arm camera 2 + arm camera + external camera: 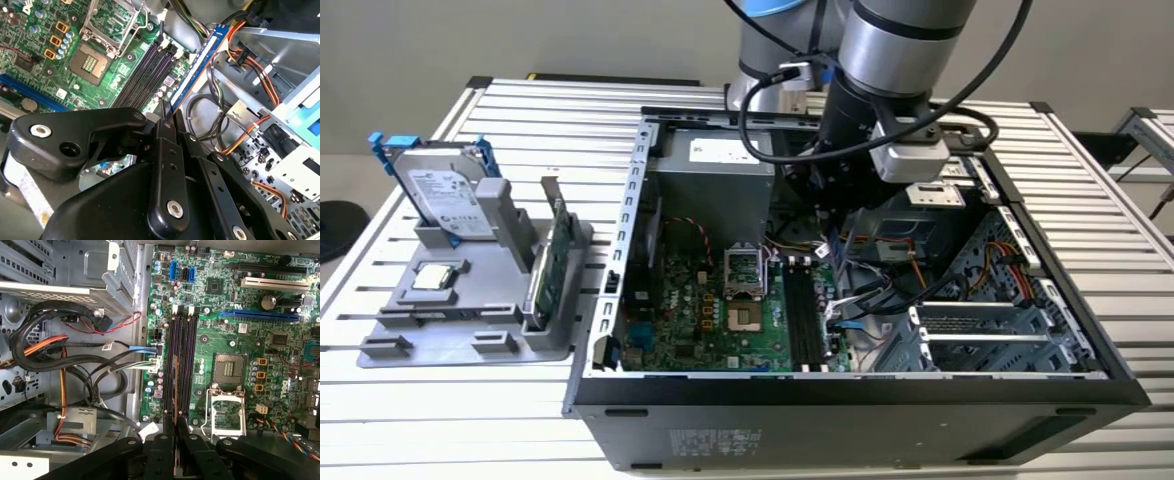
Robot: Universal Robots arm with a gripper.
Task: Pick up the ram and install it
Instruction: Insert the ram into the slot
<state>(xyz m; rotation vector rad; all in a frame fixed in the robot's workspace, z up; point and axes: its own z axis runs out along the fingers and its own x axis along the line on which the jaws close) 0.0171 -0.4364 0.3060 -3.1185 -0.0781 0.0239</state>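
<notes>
My gripper (166, 117) (173, 422) is shut on the ram (197, 62), a thin blue stick seen edge-on and jutting out from between the black fingers. In the first wrist view the ram (175, 385) runs as a narrow line along the black memory slots (187, 365) of the green motherboard (235, 340), above the slot nearest the cables. Whether it touches the slot I cannot tell. In the exterior view the arm (861, 130) reaches down into the open computer case (854, 385), over the memory slots (803, 315).
The open processor socket (229, 405) lies beside the slots. Cable bundles (60, 347) and a metal drive cage (280, 55) crowd the other side. Outside the case, a grey holder (440, 340) carries a green circuit card (550, 270) and a silver hard drive (447, 195).
</notes>
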